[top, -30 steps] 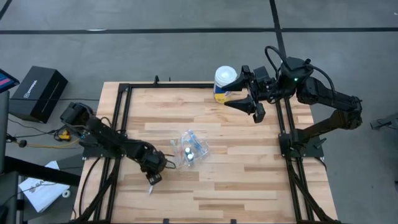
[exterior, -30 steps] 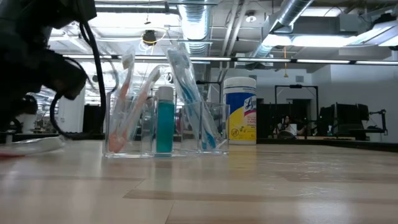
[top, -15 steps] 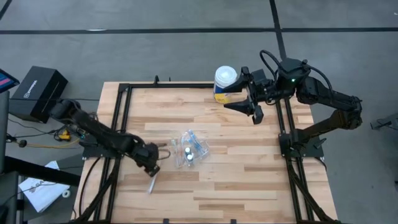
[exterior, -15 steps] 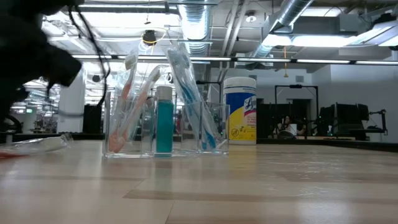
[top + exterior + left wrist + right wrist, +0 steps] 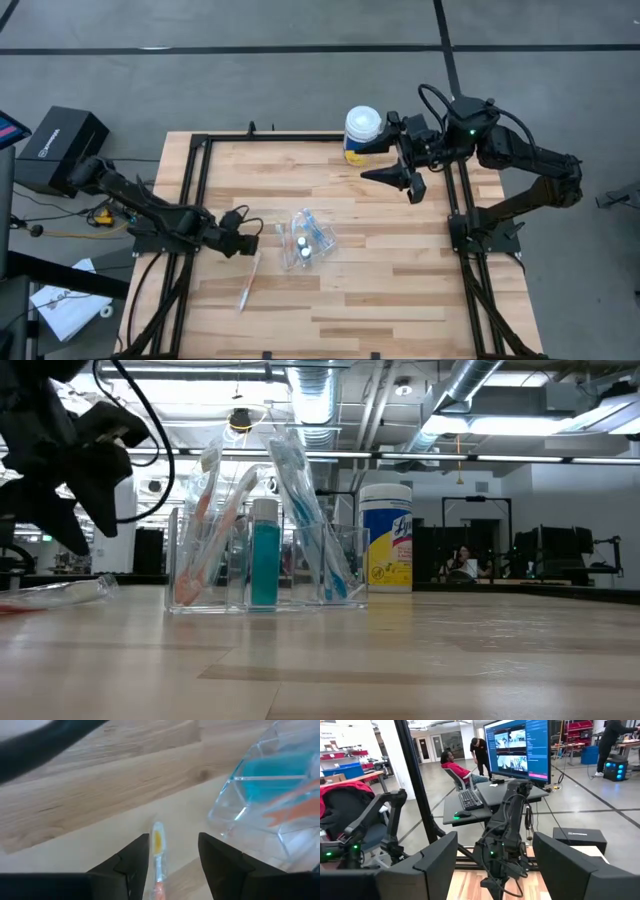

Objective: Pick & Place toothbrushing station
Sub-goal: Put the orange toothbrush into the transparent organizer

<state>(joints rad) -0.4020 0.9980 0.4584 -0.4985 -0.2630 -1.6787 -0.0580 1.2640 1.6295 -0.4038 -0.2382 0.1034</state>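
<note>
High view: left pincer [image 5: 248,238] has lifted and moved toward the table's [image 5: 400,290] far edge, spread and empty; a toothbrush [image 5: 247,284] lies loose beside the clear holder [image 5: 305,240]. Right pincer [image 5: 388,160] spread by the wipes tub [image 5: 361,136], far edge.

Low view: holder [image 5: 265,560] mid-table with brushes and a teal tube; tub [image 5: 386,538] label partly readable, "Ly".

Left wrist view: toothbrush [image 5: 157,857] between spread fingers [image 5: 131,862].

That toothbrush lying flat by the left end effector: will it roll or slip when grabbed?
Probably slippery: the toothbrush looks thin, smooth and plastic. It lies flat on the table, so the left end effector, open above it, gets little height to pinch. Likely light; a nudge could spin or slide it toward the clear holder.
</note>
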